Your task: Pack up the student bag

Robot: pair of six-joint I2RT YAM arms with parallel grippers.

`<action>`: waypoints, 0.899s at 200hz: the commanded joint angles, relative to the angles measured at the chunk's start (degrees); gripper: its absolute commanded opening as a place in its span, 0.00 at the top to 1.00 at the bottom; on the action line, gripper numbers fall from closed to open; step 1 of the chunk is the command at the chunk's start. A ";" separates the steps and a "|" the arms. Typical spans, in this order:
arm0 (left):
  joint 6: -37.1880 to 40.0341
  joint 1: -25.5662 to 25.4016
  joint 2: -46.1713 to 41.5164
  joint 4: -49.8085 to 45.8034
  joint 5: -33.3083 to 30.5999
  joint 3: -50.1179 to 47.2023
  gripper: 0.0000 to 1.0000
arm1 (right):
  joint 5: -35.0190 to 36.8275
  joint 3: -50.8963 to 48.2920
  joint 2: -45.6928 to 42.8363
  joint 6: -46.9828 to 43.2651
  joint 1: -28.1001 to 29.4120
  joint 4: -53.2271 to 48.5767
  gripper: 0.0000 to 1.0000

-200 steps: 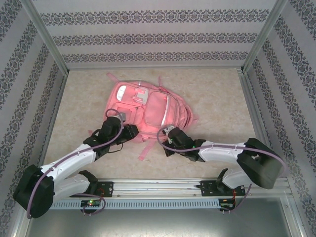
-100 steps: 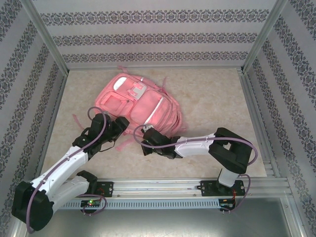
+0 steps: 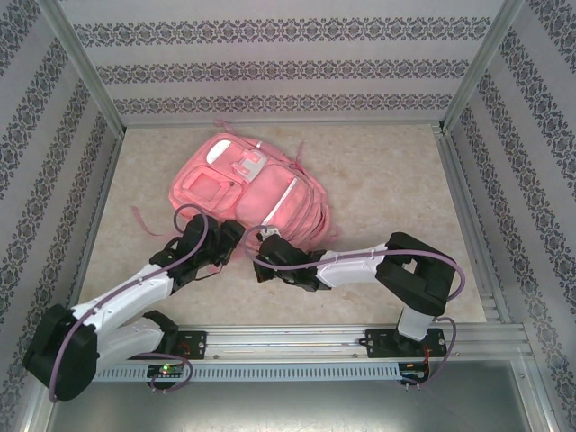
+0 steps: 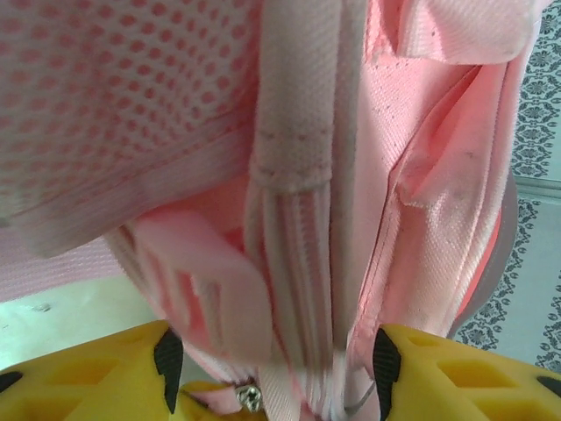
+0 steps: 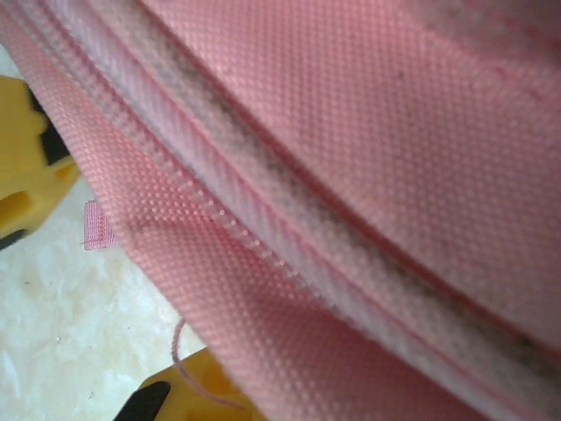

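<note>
Currently the student bag lies on the surface ahead of the right end effector, which clenches its hem; the left end effector is released, astride strap webbing. We judge it soft, light, floppy; we grip seams or webbing.

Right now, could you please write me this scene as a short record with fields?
bag: pink, lying flat on the table, left of the middle
left gripper: at the bag's near edge, fingers apart with its fabric between them; grip unclear
right gripper: shut on the bag's near edge
table: beige, pale marbled surface
</note>
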 commanded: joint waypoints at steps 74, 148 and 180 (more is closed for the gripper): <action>3.21 -0.30 5.03 11.15 -5.28 0.40 0.91 | 2.46 -0.76 -0.12 -2.08 0.22 -0.14 1.00; 5.17 2.56 3.14 9.50 -3.33 -1.95 1.00 | 5.31 -6.75 -7.10 -5.43 -1.16 -5.38 1.00; 7.50 3.31 2.35 8.20 -2.02 -1.67 1.00 | 4.85 -10.01 -11.07 -6.72 -3.23 -6.20 1.00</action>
